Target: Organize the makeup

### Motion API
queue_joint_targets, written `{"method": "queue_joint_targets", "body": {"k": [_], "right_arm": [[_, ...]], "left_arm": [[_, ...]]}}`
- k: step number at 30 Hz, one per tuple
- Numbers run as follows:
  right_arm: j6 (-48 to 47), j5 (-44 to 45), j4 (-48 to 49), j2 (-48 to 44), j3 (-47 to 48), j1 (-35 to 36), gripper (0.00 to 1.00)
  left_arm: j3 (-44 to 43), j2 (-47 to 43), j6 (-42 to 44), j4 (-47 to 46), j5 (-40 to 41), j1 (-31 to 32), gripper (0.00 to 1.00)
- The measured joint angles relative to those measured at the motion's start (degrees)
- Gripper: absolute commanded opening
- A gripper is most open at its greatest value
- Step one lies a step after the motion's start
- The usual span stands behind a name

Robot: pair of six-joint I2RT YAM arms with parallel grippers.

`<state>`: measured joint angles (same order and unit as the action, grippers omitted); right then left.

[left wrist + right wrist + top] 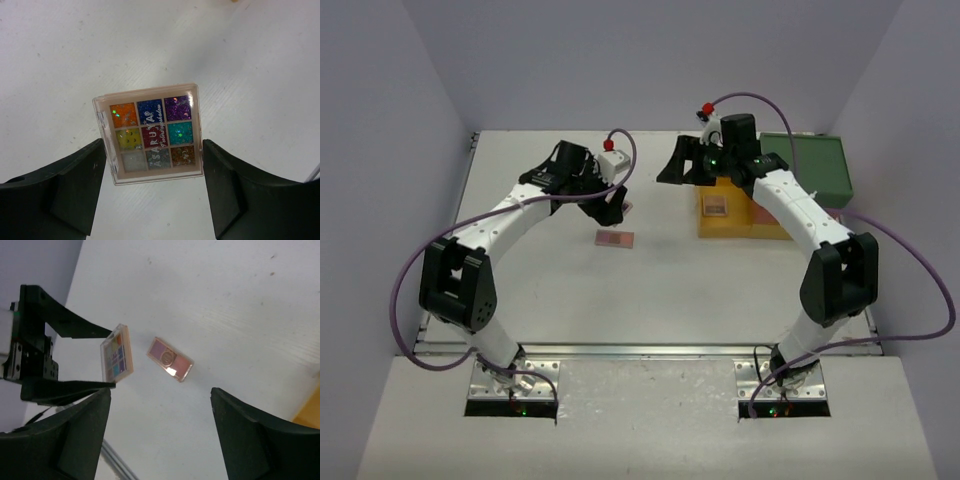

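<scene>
A multicoloured palette (150,134) with nine glitter squares sits clamped by its side edges between my left gripper's (153,150) black fingers. The right wrist view shows this palette (117,360) held on edge, off the white table. In the top view the left gripper (617,205) is left of centre. A flat pink palette (614,239) lies on the table just in front of it, also visible as the pink palette (170,359). A brown palette (716,207) rests in the yellow-orange tray (720,225). My right gripper (682,165) hovers open and empty (160,392) beside the tray.
The green-topped box (810,165) stands at the back right, with a divided yellow-orange tray in front of it. The right arm reaches over the tray. An orange corner (311,410) shows at the right wrist view's edge.
</scene>
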<state>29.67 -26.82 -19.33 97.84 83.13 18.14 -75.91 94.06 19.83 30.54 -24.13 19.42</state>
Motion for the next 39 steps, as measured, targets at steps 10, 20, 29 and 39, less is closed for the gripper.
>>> {"method": "queue_joint_targets", "body": {"k": [10,20,29,39], "right_arm": [[10.9,-12.1,5.9,9.8,2.1,2.9,0.73],[15.9,-17.8,12.1,10.6,0.9,7.2,0.72],[17.3,-18.9,13.2,12.9,0.1,7.8,0.4],[20.4,-19.2,16.2,12.9,-2.9,8.2,0.0]], "left_arm": [[0.6,-4.9,1.1,2.5,-2.4,1.7,0.0],[0.5,-4.9,0.6,2.8,-3.2,1.7,0.0],[0.5,-4.9,0.2,2.7,-3.8,1.7,0.0],[0.5,-4.8,-0.2,3.2,-1.3,2.0,0.03]]}}
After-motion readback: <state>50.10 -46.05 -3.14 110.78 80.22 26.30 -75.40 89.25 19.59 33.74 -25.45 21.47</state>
